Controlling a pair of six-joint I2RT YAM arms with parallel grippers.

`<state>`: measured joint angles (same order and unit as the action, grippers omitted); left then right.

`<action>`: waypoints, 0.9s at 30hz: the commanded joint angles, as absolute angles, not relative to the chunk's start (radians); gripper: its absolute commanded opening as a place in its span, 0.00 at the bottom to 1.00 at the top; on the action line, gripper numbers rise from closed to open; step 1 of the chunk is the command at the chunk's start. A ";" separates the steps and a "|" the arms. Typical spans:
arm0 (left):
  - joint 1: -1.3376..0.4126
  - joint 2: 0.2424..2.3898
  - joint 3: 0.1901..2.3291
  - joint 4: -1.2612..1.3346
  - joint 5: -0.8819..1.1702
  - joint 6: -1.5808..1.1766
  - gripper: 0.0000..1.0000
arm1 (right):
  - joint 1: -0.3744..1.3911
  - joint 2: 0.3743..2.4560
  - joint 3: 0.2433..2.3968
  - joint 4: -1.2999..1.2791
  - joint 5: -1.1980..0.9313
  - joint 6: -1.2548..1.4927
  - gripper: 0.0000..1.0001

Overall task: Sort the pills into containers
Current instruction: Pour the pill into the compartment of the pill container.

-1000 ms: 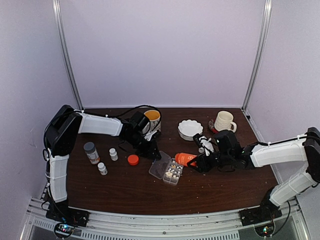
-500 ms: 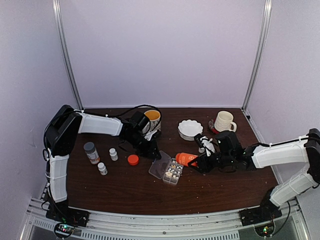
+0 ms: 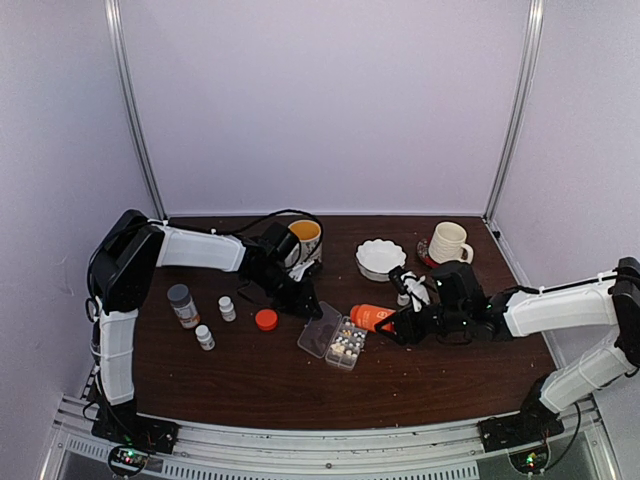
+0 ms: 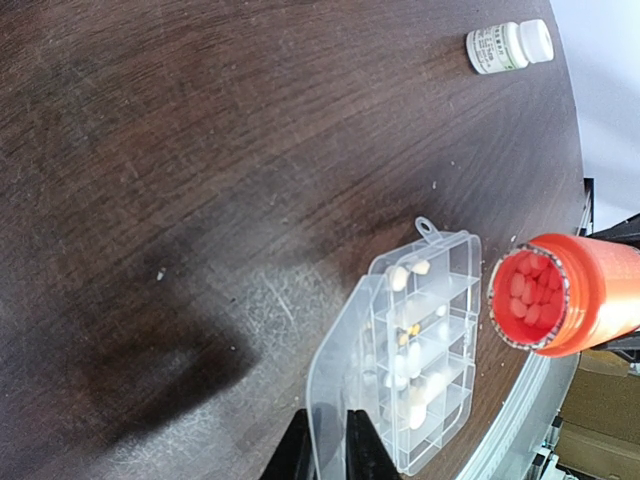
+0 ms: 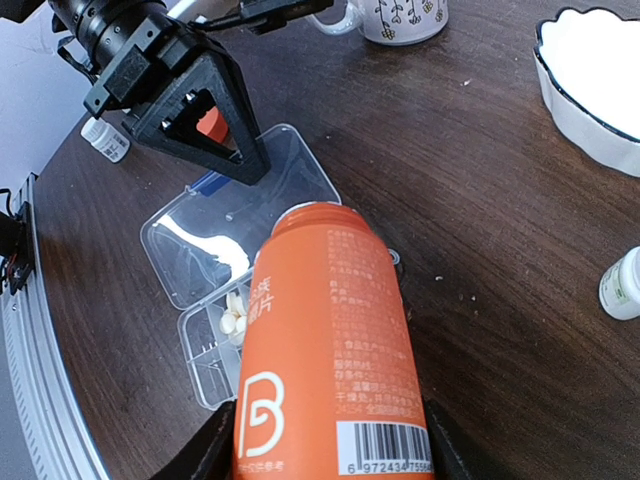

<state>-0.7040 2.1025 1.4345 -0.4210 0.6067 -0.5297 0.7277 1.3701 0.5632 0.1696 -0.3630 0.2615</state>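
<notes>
**Right claw** (image 3: 400, 326): closed around a smooth, cylindrical orange plastic bottle (image 5: 325, 330) printed with white lettering and a barcode. The bottle is held nearly on its side. Its uncapped mouth is close to the box and packed with round red-orange tablets (image 4: 528, 300).

**Box** (image 4: 452, 320): clear, flat, rectangular plastic, divided into small compartments and set on the surface. Whitish and tan pills (image 4: 410, 270) are seen in several compartments.

**Lid** (image 5: 230, 215): transparent and hinged, laid open beside the box. Its free edge is pinched between the narrow black jaws of the left claw (image 4: 328, 432).

**Surface** (image 4: 150, 150): dark brown wood grain, faintly scuffed.

**Also shown:** a small white bottle (image 4: 508, 46) and a white scalloped bowl (image 5: 590, 80), both well apart from the box.
</notes>
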 commanded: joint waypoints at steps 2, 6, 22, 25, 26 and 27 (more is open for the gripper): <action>-0.710 2.090 1.460 -0.419 0.615 -0.515 0.13 | 0.723 1.358 0.582 0.180 -0.379 0.261 0.00; -0.712 2.088 1.459 -0.420 0.615 -0.517 0.13 | 0.723 1.344 0.587 0.146 -0.304 0.254 0.00; -0.714 2.085 1.459 -0.419 0.611 -0.517 0.13 | 0.724 1.363 0.601 0.147 -0.366 0.250 0.00; -0.715 2.085 1.460 -0.423 0.611 -0.515 0.13 | 0.724 1.345 0.577 0.178 -0.321 0.270 0.00; -0.715 2.086 1.460 -0.422 0.610 -0.515 0.13 | 0.724 1.363 0.610 0.111 -0.312 0.249 0.00; -0.715 2.085 1.460 -0.422 0.609 -0.515 0.13 | 0.723 1.378 0.628 0.078 -0.332 0.234 0.00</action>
